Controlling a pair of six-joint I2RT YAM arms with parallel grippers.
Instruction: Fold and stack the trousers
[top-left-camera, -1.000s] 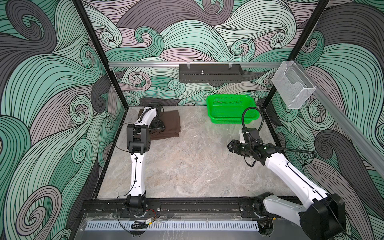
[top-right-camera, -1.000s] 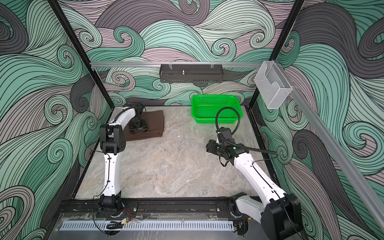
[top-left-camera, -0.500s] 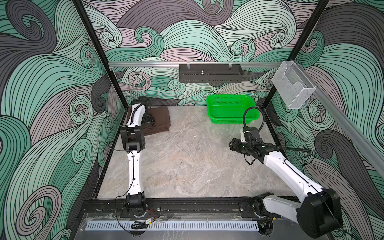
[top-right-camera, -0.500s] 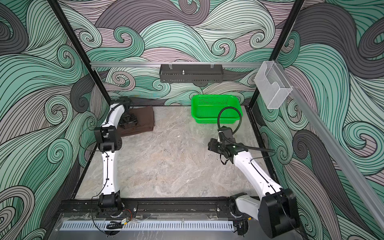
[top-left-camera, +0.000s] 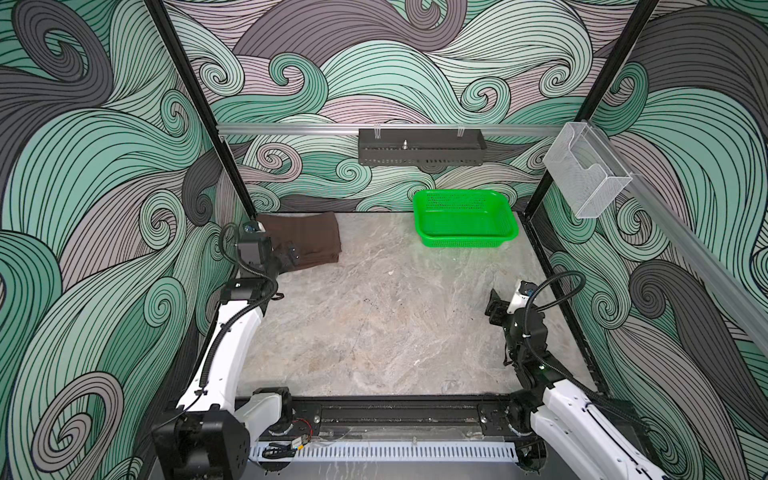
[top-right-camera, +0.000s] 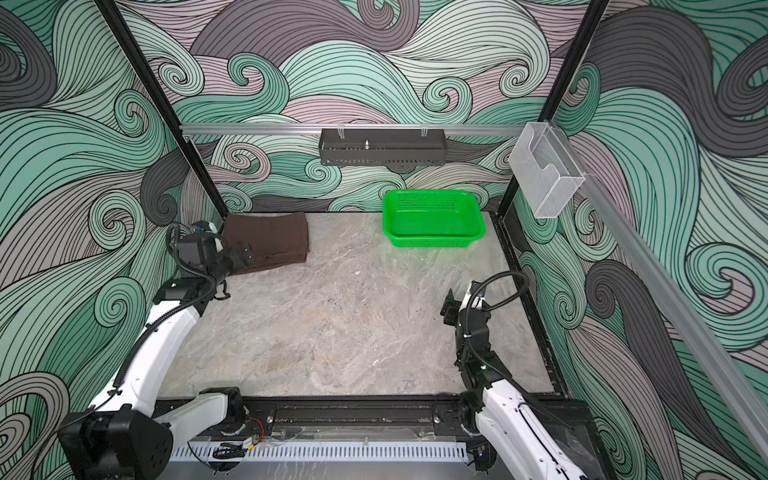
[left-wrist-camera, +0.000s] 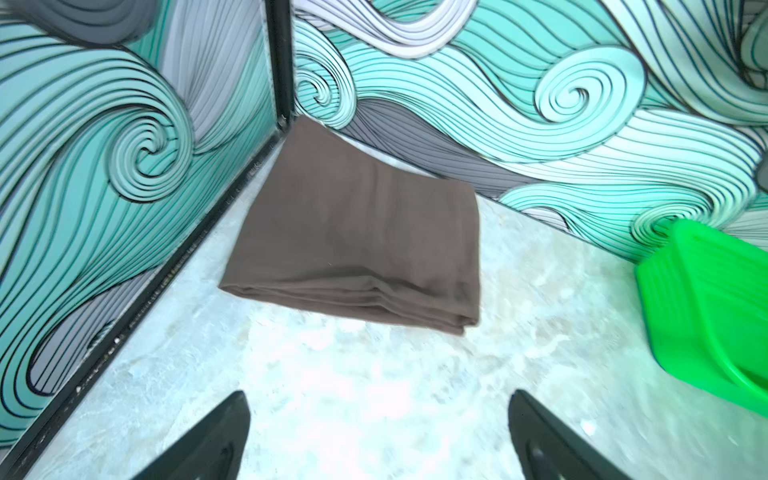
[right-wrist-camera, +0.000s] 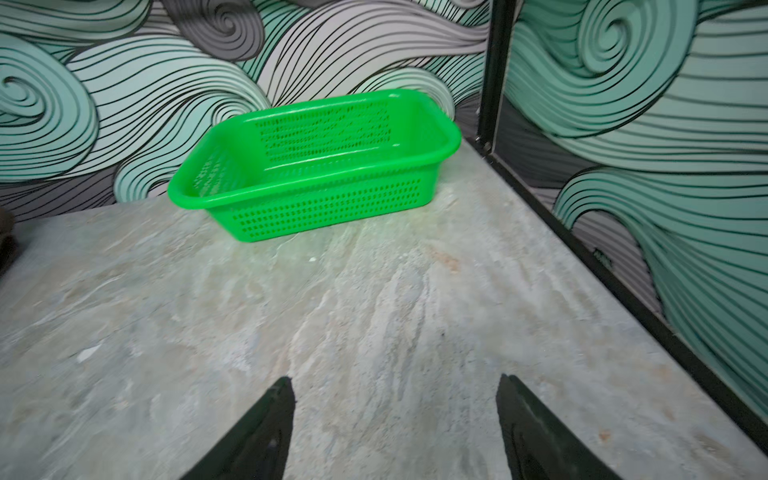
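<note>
The trousers (top-left-camera: 309, 239) (top-right-camera: 270, 239) lie folded into a flat dark brown rectangle in the far left corner of the table, against both walls. In the left wrist view the trousers (left-wrist-camera: 361, 232) show stacked layers along their near edge. My left gripper (top-left-camera: 289, 257) (top-right-camera: 244, 253) (left-wrist-camera: 376, 399) hangs just short of that near edge, open, with only bare table between its fingers. My right gripper (top-left-camera: 496, 305) (top-right-camera: 449, 305) (right-wrist-camera: 395, 382) is over the bare table at the near right, open and empty.
A bright green perforated basket (top-left-camera: 461, 241) (top-right-camera: 432, 243) (right-wrist-camera: 324, 203) (left-wrist-camera: 706, 299) stands empty at the far right. A black shelf (top-left-camera: 422, 147) hangs on the back wall, and a clear holder (top-left-camera: 586, 178) on the right wall. Black frame posts line the table edges.
The trousers slid left into the corner under my left gripper, which then drew back off them and opened wider. My right arm pulled back toward the near right, its jaws widening.
</note>
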